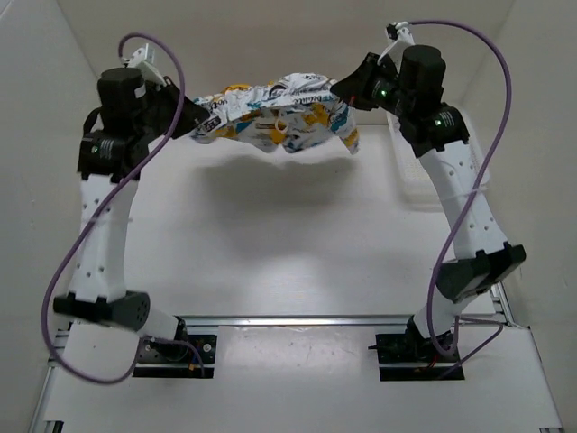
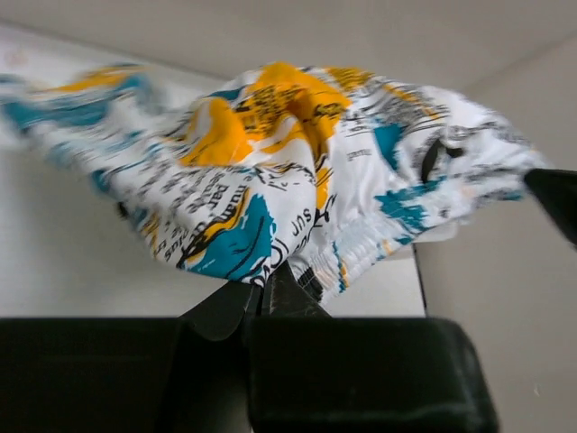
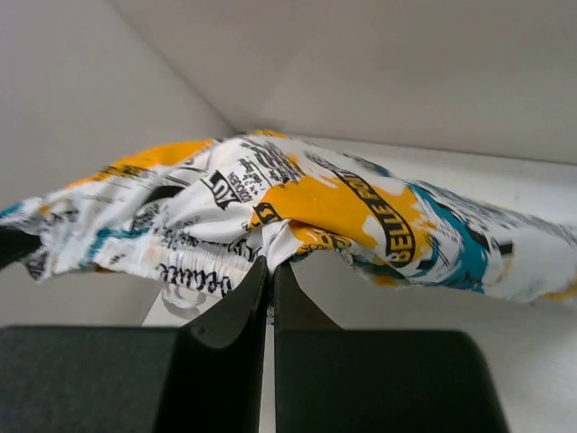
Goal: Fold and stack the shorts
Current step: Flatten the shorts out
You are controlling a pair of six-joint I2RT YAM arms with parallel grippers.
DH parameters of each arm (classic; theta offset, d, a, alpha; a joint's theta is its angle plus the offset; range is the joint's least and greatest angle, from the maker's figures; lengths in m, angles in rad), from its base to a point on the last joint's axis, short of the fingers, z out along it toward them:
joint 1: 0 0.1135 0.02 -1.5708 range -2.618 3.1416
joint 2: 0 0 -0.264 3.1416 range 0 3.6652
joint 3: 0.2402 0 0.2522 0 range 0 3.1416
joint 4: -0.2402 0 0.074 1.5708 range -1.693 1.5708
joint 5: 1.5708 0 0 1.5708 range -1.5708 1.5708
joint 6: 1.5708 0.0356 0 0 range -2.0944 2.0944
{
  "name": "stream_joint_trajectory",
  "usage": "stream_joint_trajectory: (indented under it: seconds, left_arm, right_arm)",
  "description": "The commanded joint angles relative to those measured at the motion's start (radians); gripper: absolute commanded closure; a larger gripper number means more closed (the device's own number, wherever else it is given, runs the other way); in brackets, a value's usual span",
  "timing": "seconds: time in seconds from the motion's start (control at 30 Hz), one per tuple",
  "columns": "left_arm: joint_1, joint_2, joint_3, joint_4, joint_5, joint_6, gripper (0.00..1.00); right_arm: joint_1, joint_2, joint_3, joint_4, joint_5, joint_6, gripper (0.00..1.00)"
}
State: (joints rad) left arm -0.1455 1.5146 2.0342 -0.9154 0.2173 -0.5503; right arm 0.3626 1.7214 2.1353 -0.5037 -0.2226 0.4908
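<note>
Right gripper (image 3: pixel 270 269) is pressing its jaws tight together on a printed edge of the shorts (image 3: pixel 361 212). The fabric is stretching bunched across the frame from left to right, hanging above the pale surface (image 3: pixel 505 370). Its left end is running up to an unidentifiable dark shape (image 3: pixel 13 245) at the frame edge.

table: white flat top (image 1: pixel 288 257); soft grey shadow across far half
basket: white mesh plastic (image 1: pixel 413 185); on table, far right, by right wall; partly hidden
walls: plain white panels (image 1: pixel 36 135); left, right, back
rail: silver metal bar (image 1: pixel 297 319); runs along table's near edge
</note>
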Motion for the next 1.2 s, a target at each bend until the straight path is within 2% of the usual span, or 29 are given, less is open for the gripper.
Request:
stream_joint_trajectory:
  seconds: [0.0,0.1,0.13,0.17,0.2,0.23,0.27,0.3,0.33,0.37,0.4,0.43,0.47,0.53,0.63,0.67,0.7,0.73,0.8,0.9,0.97,1.07,1.17]
  left_arm:
    - [-0.022,-0.095,-0.096,-0.063,0.001,-0.002,0.9]
    - [-0.1,-0.223,-0.364,0.002,0.001,-0.046,0.9]
    - [-0.162,-0.281,-0.513,0.024,0.001,-0.068,0.9]
    - [-0.201,-0.306,-0.584,0.044,0.001,-0.124,0.9]
    - [-0.242,-0.326,-0.651,0.097,0.001,-0.152,0.84]
    - [-0.318,-0.336,-0.713,0.116,-0.01,-0.181,0.71]
    - [-0.35,-0.327,-0.8,0.127,-0.01,-0.219,0.55]
    - [-0.374,-0.311,-0.825,0.127,-0.01,-0.22,0.2]
    - [-0.397,-0.289,-0.838,0.127,-0.01,-0.22,0.12]
    - [-0.397,-0.256,-0.838,0.127,-0.01,-0.22,0.06]
    - [-0.397,-0.246,-0.838,0.118,-0.022,-0.22,0.04]
    - [-0.397,-0.246,-0.823,0.118,-0.038,-0.22,0.04]
    - [-0.376,-0.246,-0.786,0.084,-0.059,-0.208,0.04]
    - [-0.344,-0.237,-0.753,0.053,-0.123,-0.195,0.06]
    - [-0.252,-0.225,-0.729,0.006,-0.191,-0.157,0.21]
    - [-0.19,-0.214,-0.729,-0.009,-0.2,-0.157,0.27]
    - [-0.154,-0.196,-0.741,-0.01,-0.2,-0.145,0.38]
    - [-0.114,-0.186,-0.752,-0.01,-0.2,-0.145,0.41]
    - [-0.004,-0.157,-0.781,-0.01,-0.161,-0.145,0.46]
    - [0.088,-0.157,-0.807,-0.01,-0.125,-0.132,0.45]
    - [0.122,-0.168,-0.816,-0.01,-0.116,-0.122,0.37]
    - [0.172,-0.2,-0.825,-0.01,-0.093,-0.112,0.33]
    - [0.195,-0.228,-0.845,-0.01,-0.093,-0.112,0.3]
  right_arm:
    - [0.001,-0.063,-0.176,0.019,-0.083,-0.028,1.0]
    - [0.001,-0.147,-0.423,0.059,-0.063,-0.037,1.0]
    - [0.001,-0.172,-0.492,0.085,-0.051,-0.037,1.0]
    - [-0.016,-0.193,-0.623,0.1,-0.029,-0.037,1.0]
    - [-0.043,-0.228,-0.682,0.111,-0.017,-0.037,1.0]
    - [-0.063,-0.241,-0.731,0.111,-0.005,-0.037,1.0]
    - [-0.083,-0.241,-0.795,0.12,0.015,-0.037,1.0]
    - [-0.127,-0.252,-0.816,0.1,0.047,-0.028,0.96]
    - [-0.154,-0.252,-0.831,0.087,0.095,-0.028,0.74]
    - [-0.18,-0.252,-0.842,0.056,0.107,-0.028,0.61]
    - [-0.226,-0.241,-0.853,0.042,0.108,-0.017,0.52]
    - [-0.241,-0.241,-0.853,0.03,0.108,-0.017,0.45]
    - [-0.251,-0.258,-0.853,0.01,0.108,-0.017,0.41]
    - [-0.251,-0.282,-0.877,-0.01,0.13,-0.027,0.4]
    - [-0.229,-0.347,-0.952,-0.019,0.112,-0.028,0.43]
    - [-0.197,-0.38,-0.978,-0.019,0.098,-0.018,0.46]
    - [-0.176,-0.397,-1.005,-0.019,0.085,-0.009,0.48]
    - [-0.147,-0.428,-1.056,-0.019,0.075,0.011,0.5]
    - [0.003,-0.451,-1.097,-0.009,0.113,0.022,0.51]
    - [0.25,-0.419,-1.108,-0.009,0.209,0.031,0.45]
    - [0.408,-0.337,-1.063,-0.009,0.288,0.04,0.42]
    - [0.568,-0.177,-0.965,-0.018,0.339,-0.006,0.37]
    - [0.654,0.005,-0.852,-0.032,0.383,-0.044,0.36]
